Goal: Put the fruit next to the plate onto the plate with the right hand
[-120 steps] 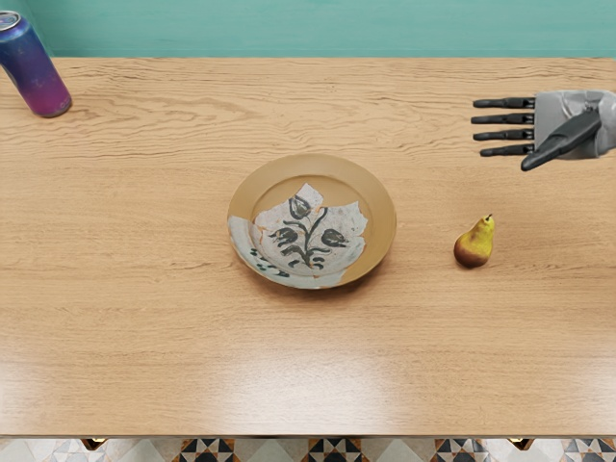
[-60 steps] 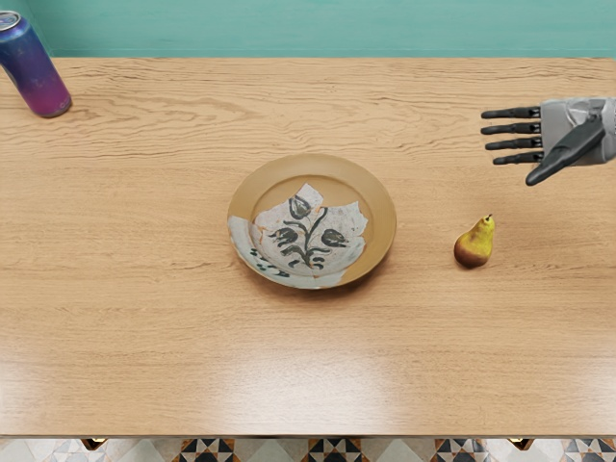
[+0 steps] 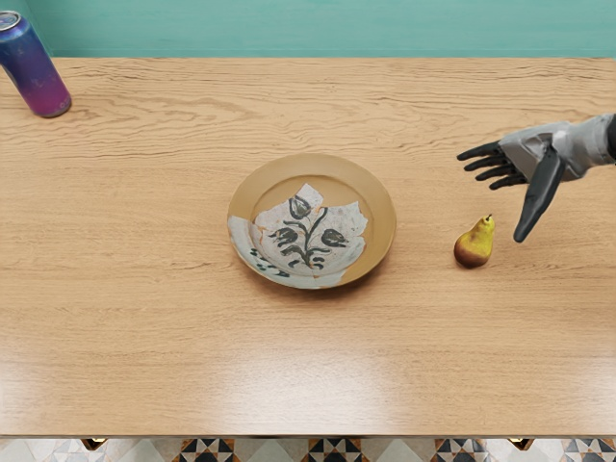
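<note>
A small yellow-red pear [image 3: 474,243] stands on the wooden table, to the right of the plate [image 3: 377,195]. The plate is tan-rimmed with a white centre and a dark flower pattern. My right hand [image 3: 507,178] comes in from the right edge and hovers above and just right of the pear, fingers spread and thumb pointing down. It holds nothing and does not touch the pear. The left arm is out of view.
A purple-blue can [image 3: 31,64] stands at the far left corner of the table [image 3: 144,318]. The table's front edge runs along the bottom of the view, with patterned floor below it.
My right hand has moved down and left toward the pear and rotated, its thumb now pointing downward beside the fruit. Pear, plate and can have not moved.
</note>
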Controlling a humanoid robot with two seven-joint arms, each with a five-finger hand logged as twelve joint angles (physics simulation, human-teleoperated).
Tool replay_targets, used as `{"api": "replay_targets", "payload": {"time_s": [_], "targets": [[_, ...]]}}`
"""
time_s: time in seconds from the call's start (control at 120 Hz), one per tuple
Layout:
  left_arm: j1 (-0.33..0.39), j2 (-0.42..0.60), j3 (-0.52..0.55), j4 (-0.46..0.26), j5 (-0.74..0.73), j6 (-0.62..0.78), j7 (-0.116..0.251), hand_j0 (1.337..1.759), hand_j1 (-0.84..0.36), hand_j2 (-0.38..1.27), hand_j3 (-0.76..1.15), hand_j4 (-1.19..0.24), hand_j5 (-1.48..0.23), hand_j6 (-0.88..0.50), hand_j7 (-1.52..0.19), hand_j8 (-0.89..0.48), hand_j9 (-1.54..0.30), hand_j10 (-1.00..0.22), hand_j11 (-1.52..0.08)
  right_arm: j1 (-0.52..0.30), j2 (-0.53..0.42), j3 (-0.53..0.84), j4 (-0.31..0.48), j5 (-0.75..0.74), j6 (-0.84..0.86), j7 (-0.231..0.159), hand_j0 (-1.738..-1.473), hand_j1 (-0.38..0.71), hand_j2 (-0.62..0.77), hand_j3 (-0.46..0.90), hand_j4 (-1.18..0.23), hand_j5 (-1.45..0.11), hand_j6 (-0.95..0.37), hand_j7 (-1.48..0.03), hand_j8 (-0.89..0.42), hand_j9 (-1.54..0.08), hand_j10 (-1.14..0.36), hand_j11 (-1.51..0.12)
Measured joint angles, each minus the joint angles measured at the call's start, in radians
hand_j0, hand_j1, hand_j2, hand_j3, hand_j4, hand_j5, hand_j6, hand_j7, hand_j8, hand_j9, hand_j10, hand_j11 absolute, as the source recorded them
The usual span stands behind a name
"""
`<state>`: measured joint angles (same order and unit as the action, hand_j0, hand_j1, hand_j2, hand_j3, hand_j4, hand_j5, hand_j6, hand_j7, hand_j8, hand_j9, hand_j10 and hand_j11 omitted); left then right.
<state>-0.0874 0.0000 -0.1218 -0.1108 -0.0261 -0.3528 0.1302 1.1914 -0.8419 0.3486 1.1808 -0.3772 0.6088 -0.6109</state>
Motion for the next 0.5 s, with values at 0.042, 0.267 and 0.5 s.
{"api": "replay_targets", "payload": {"time_s": [0.042,0.267,0.5], "targets": [[0.000,0.000,0.000,0.000,0.000,0.000,0.000,1.658,0.35,0.00,0.00,0.00,0.00,0.00,0.00,0.00,0.00,0.00,0.00,-0.003,0.000,-0.006,0.014,-0.030,-0.004,0.000,-1.658,-0.35,0.00,0.00,0.00,0.00,0.00,0.00,0.00,0.00,0.00,0.00],[0.002,0.000,-0.002,0.000,-0.001,0.000,0.000,1.658,0.35,0.00,0.00,0.00,0.00,0.00,0.00,0.00,0.00,0.00,0.00,-0.022,-0.044,-0.019,0.113,-0.193,-0.075,0.000,-1.658,-0.35,0.00,0.00,0.00,0.00,0.00,0.00,0.00,0.00,0.00,0.00],[0.003,0.000,-0.003,0.000,0.000,0.000,0.000,1.658,0.35,0.00,0.00,0.00,0.00,0.00,0.00,0.00,0.00,0.00,0.00,-0.060,-0.064,-0.044,0.167,-0.291,-0.197,0.000,-1.658,-0.35,0.00,0.00,0.00,0.00,-0.01,0.00,0.00,0.00,0.00,0.00]]}}
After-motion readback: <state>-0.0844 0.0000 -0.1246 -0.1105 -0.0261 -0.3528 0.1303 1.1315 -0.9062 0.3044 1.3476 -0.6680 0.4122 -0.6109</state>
